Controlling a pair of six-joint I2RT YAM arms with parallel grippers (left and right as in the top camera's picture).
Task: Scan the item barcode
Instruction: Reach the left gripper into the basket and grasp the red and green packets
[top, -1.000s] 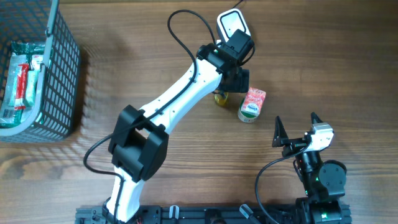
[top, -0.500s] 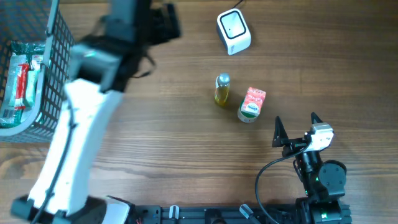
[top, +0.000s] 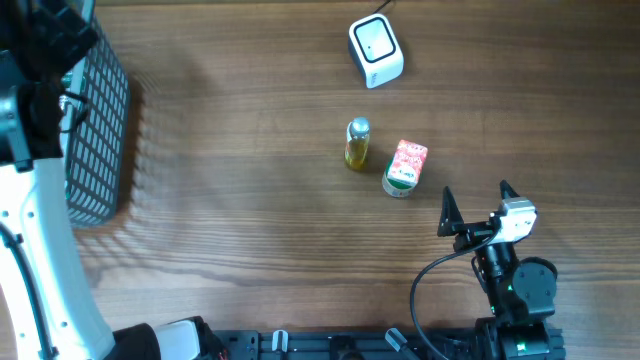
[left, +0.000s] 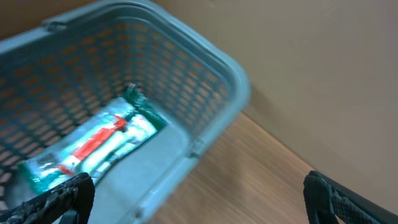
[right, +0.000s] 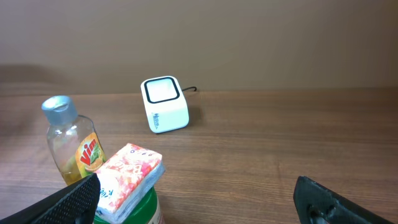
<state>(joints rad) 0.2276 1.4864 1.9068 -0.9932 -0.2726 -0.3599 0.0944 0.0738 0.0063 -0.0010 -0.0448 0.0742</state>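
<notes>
basket (left: 208, 71) at counter (top: 250, 220) far-left corner: holds packet (left: 93, 146) flat on its floor, long axis slanting across the wrist view, green crimped end upper right | left pincer (left: 198, 186) spread wide, empty, above basket, swung here from the bottle | Vim bottle (top: 356, 145) upright mid-counter, unmoved | barcode scanner (top: 376, 50) near far edge | right pincer (top: 475, 192) spread wide, empty, by near edge

— Where's the scanner?
— The white cube scanner (top: 375, 50) sits black-framed face up, far back on the counter (top: 250, 200).
— And the items?
— A yellow bottle (top: 357, 143) with a grey cap stands upright. Just beside it, a red-patterned packet (top: 408, 158) rests on a green-and-white container (top: 398, 186). A green, red and white pack (left: 93, 146) lies in the basket (left: 205, 81).
</notes>
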